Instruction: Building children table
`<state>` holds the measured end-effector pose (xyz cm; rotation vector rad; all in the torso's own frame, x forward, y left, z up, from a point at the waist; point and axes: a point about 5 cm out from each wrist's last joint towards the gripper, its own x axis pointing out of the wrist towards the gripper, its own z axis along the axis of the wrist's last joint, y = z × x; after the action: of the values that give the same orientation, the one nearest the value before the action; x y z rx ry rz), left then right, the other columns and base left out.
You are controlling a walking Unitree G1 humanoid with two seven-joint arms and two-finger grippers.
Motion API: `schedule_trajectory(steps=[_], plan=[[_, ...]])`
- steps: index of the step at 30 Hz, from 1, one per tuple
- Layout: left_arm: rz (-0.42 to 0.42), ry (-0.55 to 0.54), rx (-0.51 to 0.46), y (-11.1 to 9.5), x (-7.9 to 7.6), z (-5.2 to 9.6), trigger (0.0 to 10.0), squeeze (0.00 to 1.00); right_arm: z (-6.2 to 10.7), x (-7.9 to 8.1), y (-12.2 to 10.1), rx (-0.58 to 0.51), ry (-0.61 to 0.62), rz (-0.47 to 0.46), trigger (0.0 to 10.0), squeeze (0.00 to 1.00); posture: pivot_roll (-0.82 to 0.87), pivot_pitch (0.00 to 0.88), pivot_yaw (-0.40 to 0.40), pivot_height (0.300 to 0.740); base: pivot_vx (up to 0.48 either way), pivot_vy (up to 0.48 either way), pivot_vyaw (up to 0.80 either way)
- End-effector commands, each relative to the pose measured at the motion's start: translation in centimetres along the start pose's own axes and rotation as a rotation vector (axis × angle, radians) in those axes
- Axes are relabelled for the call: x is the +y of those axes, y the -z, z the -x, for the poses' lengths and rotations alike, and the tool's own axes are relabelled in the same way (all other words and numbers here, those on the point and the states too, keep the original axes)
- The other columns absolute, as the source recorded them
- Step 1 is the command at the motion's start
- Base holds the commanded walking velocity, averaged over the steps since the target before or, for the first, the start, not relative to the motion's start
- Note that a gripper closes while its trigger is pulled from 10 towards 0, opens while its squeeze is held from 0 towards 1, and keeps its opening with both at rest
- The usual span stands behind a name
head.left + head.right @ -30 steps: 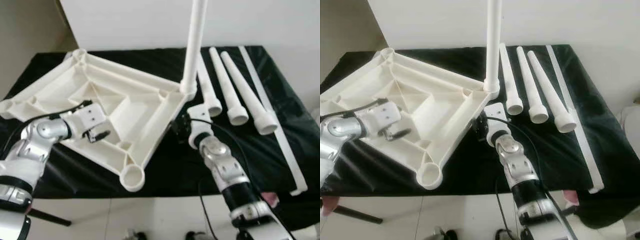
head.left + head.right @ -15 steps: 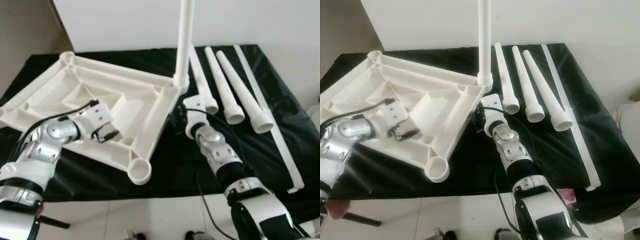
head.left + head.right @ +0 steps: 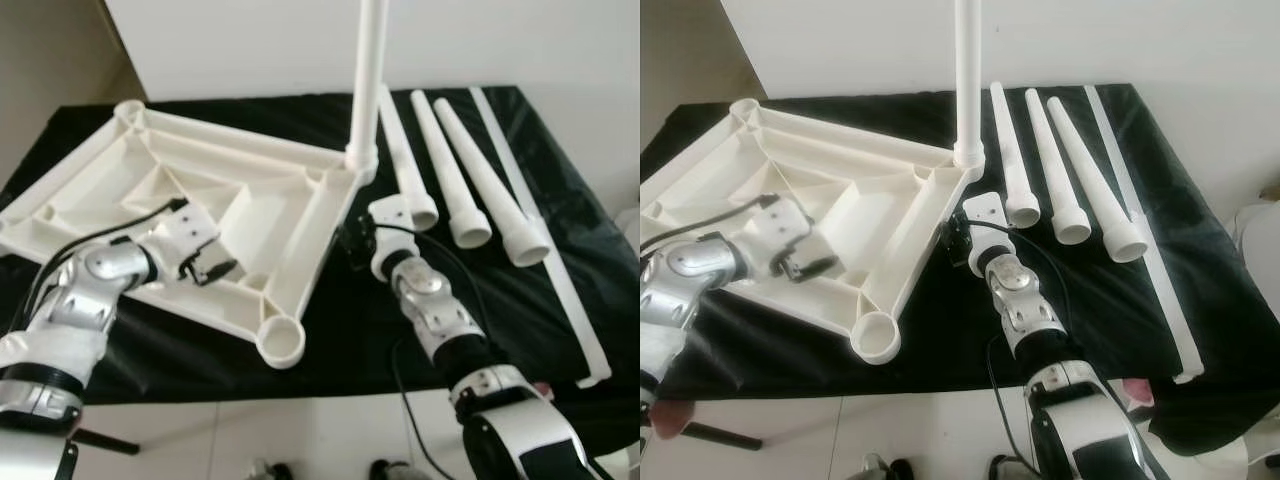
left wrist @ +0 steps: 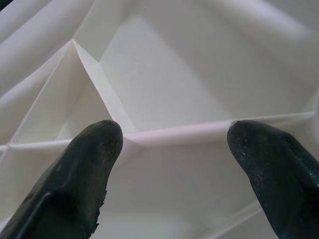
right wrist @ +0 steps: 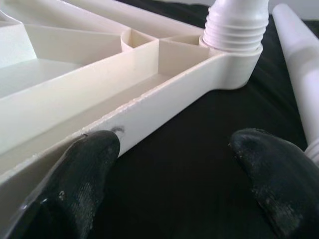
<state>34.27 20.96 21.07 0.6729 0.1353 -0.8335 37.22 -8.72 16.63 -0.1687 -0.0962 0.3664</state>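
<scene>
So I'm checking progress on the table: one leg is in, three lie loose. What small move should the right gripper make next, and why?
Probably swing the right gripper, open beside the tabletop edge, toward the nearest loose leg and close on it. One leg already stands in its corner socket, three sockets look empty, and the left gripper is over the tabletop's ribs.

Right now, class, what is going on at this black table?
A robot is assembling a white plastic children's table. The upturned tabletop lies on the black cloth with one leg standing in a corner socket. Three loose legs and a long strip lie beside it. The left tool is open over the ribs; the right tool is open at the tabletop's edge.
</scene>
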Motion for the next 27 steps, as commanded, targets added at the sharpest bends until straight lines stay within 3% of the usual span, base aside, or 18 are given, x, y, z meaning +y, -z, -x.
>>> schedule_trajectory(steps=[1, 5, 8, 16, 19, 21, 27], plan=[[0.014, 0.05, -0.05, -1.0, 0.6, 0.9, 10.0, 0.0, 0.4, 0.0, 0.1, -0.007, -0.01, 0.006, 10.0, 0.0, -0.11, 0.179, 0.063, 0.74, 0.0, 0.0, 0.0], [0.081, 0.057, -0.108, -1.5, 1.8, 2.4, 10.0, 0.0, 1.8, -1.7, -0.2, -0.067, 0.03, 0.02, 10.0, 0.0, -0.11, 0.179, 0.067, 0.74, 0.0, 0.0, 0.0], [0.105, 0.073, -0.106, -1.3, 2.0, 2.8, 10.0, 0.0, 2.5, -2.1, -0.7, -0.115, 0.047, 0.034, 10.0, 0.0, -0.11, 0.178, 0.069, 0.74, 0.0, 0.0, 0.0], [0.145, 0.183, -0.017, 0.7, 0.5, 3.8, 10.0, 0.0, 5.3, -1.6, -2.1, -0.227, 0.012, -0.007, 10.0, 0.0, -0.1, 0.178, 0.073, 0.74, 0.0, 0.0, 0.0], [0.151, 0.189, 0.008, 1.2, 0.4, 3.8, 10.0, 0.0, 5.6, -1.5, -2.3, -0.23, 0.009, -0.011, 10.0, 0.0, -0.11, 0.179, 0.074, 0.74, 0.0, 0.0, 0.0], [0.168, 0.223, 0.073, 2.6, -0.3, 4.0, 10.0, 0.0, 6.2, -1.5, -2.4, -0.227, 0.006, -0.013, 10.0, 0.0, -0.11, 0.179, 0.078, 0.74, 0.0, 0.0, 0.0], [0.213, 0.25, 0.101, 3.4, -0.9, 4.2, 10.0, 0.0, 6.9, -1.9, -2.4, -0.215, 0.015, -0.001, 10.0, 0.0, -0.11, 0.18, 0.084, 0.74, 0.0, 0.0, 0.0]])
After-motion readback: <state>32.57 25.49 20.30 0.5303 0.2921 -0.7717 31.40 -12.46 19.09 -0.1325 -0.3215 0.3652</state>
